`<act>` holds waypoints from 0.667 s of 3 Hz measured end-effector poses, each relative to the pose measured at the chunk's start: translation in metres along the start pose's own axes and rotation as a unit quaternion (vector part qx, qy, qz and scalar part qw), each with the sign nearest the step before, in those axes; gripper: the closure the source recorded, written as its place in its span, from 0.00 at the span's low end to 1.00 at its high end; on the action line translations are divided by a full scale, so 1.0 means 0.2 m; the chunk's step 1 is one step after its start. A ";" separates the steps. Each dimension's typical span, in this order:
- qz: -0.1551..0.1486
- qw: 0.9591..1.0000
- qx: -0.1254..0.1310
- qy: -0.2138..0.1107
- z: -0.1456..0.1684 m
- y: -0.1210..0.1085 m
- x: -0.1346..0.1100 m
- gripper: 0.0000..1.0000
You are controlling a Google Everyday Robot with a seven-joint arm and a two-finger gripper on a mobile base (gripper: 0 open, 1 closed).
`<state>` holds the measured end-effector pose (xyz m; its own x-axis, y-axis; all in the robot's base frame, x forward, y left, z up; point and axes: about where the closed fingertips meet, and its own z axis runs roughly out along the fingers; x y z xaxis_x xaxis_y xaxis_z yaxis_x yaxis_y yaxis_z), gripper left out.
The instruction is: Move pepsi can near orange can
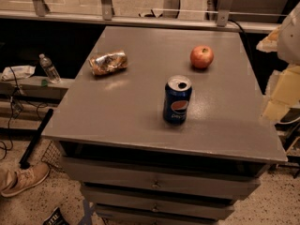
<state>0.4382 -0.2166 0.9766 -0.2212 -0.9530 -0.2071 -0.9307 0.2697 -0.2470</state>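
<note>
The pepsi can (177, 100) stands upright on the grey table top (122, 107), a little right of centre and towards the front. The orange can (108, 63), dented and shiny orange and silver, lies on its side at the back left of the table, well apart from the pepsi can. My gripper (281, 95) shows as pale, blurred parts of the arm at the right edge of the camera view, beyond the table's right side. It is to the right of the pepsi can and touches nothing.
A red apple (202, 57) sits at the back right of the table. The table has drawers (154, 184) below its front edge. A water bottle (48, 68) stands on a low ledge to the left. A shoe (23, 178) and cables lie on the floor at the left.
</note>
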 end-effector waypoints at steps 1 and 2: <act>0.000 1.000 0.000 0.000 0.00 0.00 0.00 0.00; 0.034 0.999 -0.007 -0.028 0.06 -0.04 -0.09 0.00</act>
<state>0.4524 -0.1998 0.9709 -0.2681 -0.9231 -0.2756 -0.9182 0.3314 -0.2168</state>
